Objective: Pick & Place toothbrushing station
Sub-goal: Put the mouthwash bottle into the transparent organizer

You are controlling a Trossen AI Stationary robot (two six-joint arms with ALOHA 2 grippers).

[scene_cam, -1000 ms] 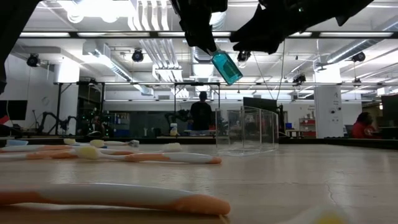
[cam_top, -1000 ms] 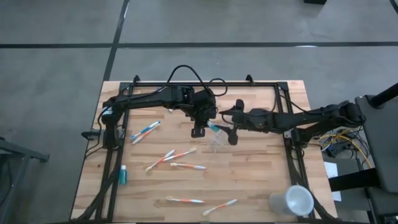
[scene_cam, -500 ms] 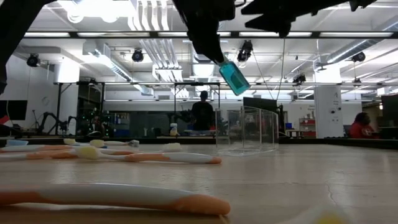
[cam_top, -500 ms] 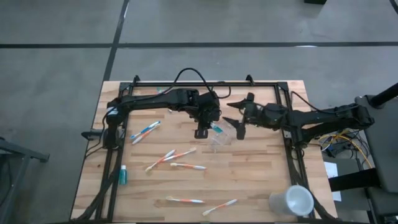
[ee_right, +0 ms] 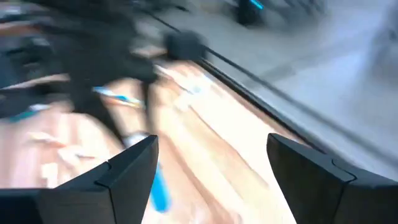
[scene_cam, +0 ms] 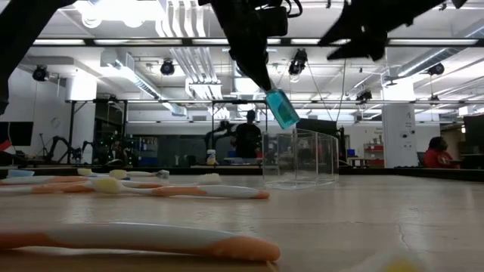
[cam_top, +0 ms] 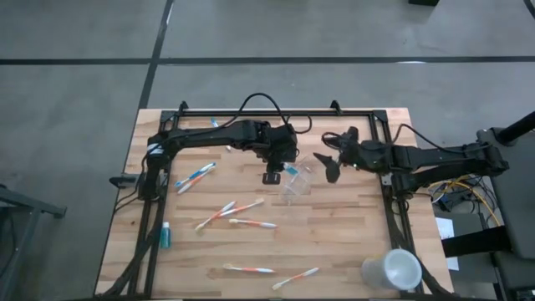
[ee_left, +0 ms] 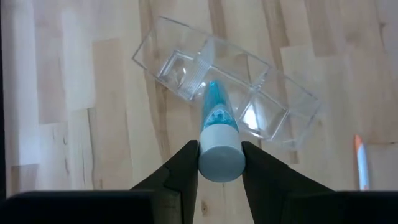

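Your left pincer is clamped on the white cap end of the small blue tube, holding it in the air with its blue end tilted down toward the clear plastic holder. From the left wrist view you can see that the holder is split into compartments, and the tube's tip hangs over the middle of it. In the low view the tube is above the holder's rim, not yet inside. You cannot tell from these views whether anything lies in the compartments; they look bare through the clear walls.

Your right pincer stands just beside the holder on its right, raised off the bench, with its fingers spread wide and nothing between them.

The toothbrushes all lie flat on the bench, none in any container: a pair with blue and orange handles to the left of the holder, a crossed group with orange and white handles nearer the middle, and two more along the front edge. A second small blue tube lies at the left edge. The larger white cup stands at the front right corner, well apart from everything else.
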